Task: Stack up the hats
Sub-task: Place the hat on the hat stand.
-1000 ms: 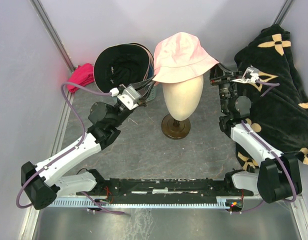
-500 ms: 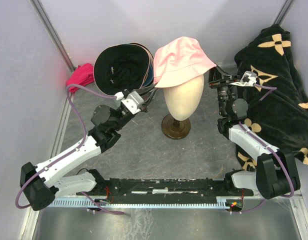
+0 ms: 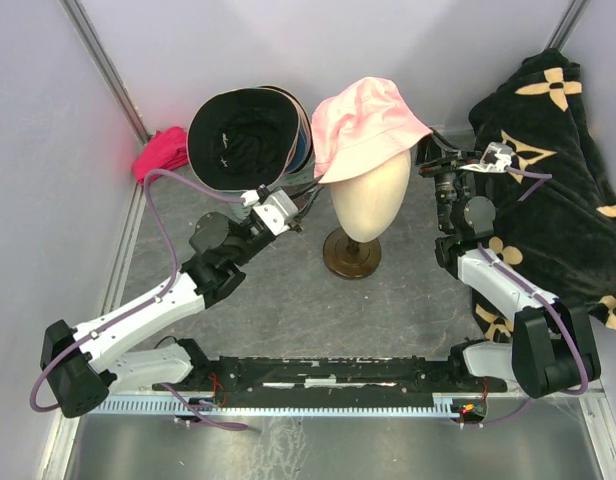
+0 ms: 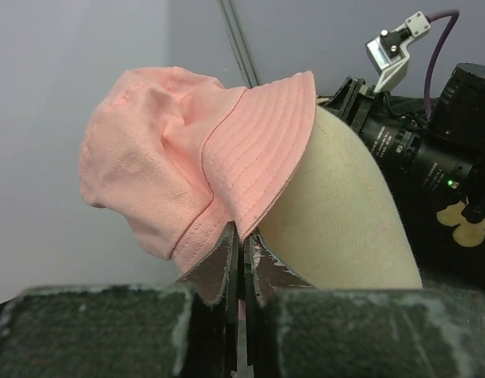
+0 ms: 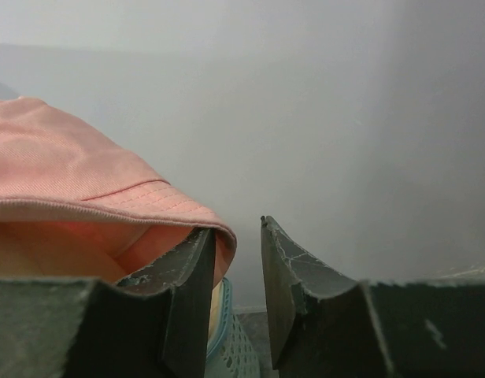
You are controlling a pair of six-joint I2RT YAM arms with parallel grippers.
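Observation:
A pink hat (image 3: 368, 120) sits tilted on the cream mannequin head (image 3: 366, 195). My left gripper (image 3: 310, 192) is shut on the hat's left brim; in the left wrist view the jaws (image 4: 241, 233) pinch the brim edge of the pink hat (image 4: 179, 157) in front of the head (image 4: 337, 213). My right gripper (image 3: 428, 157) stands open at the right brim. In the right wrist view the pink hat (image 5: 69, 177) curls over its left finger (image 5: 191, 268), with the brim's edge hanging into the gap of the gripper (image 5: 238, 236). A stack of hats, black one (image 3: 243, 135) foremost, lies back left.
A magenta cloth (image 3: 160, 152) lies by the left wall. A large black cloth with beige flowers (image 3: 558, 170) covers the right side. The head stands on a dark round base (image 3: 350, 255). A teal mesh basket (image 5: 231, 342) shows below the right fingers.
My right gripper's jaws have widened and let go of the right brim. My left gripper has drawn the left brim down and nearer, shifting the pink hat on the head.

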